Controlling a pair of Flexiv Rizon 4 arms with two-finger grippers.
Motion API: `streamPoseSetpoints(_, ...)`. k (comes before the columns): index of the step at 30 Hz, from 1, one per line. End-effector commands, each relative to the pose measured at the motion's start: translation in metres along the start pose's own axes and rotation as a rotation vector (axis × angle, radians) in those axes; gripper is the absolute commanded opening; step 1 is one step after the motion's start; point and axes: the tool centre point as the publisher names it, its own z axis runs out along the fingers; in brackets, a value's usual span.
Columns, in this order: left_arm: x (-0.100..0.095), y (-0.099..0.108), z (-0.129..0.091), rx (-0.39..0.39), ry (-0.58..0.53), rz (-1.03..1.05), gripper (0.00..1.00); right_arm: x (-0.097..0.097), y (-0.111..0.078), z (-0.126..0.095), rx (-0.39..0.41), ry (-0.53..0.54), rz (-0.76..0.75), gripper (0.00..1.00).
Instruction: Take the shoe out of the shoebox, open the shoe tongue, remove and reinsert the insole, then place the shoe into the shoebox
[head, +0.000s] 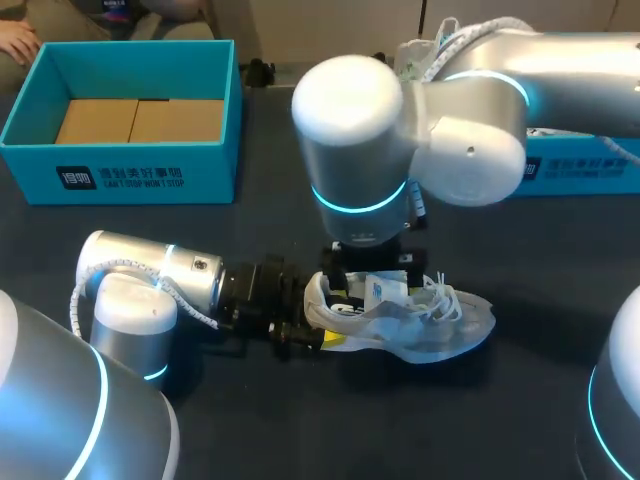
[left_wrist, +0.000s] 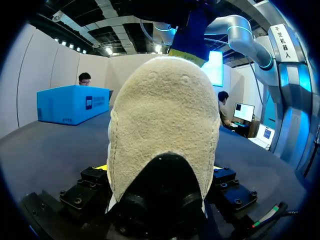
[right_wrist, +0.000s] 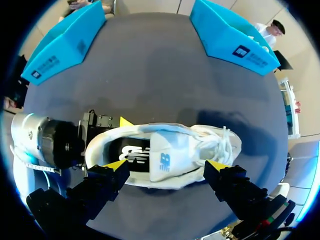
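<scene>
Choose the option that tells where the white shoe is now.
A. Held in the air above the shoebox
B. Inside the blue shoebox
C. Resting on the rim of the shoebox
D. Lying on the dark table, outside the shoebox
D: in the head view the shoe lies on the table between the two arms, well apart from the shoebox, which shows only its brown bottom inside.

Our head camera looks down on the surface from above and behind. Our left wrist camera faces level, hard against the shoe at the left tool. Our right wrist camera looks straight down on that shoe, close below the right tool.
</scene>
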Motion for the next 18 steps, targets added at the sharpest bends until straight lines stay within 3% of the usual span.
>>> streamPoseSetpoints(1, 0.000, 0.000, 0.000, 0.001, -0.001, 0.000, 0.00, 0.030, -0.004, 0.011, -0.011, -0.251, 0.149, 1.00)
streamPoseSetpoints(18, 0.000, 0.000, 0.000, 0.001, -0.001, 0.000, 0.00, -0.001, -0.004, 0.026, -0.036, -0.203, 0.173, 1.00)
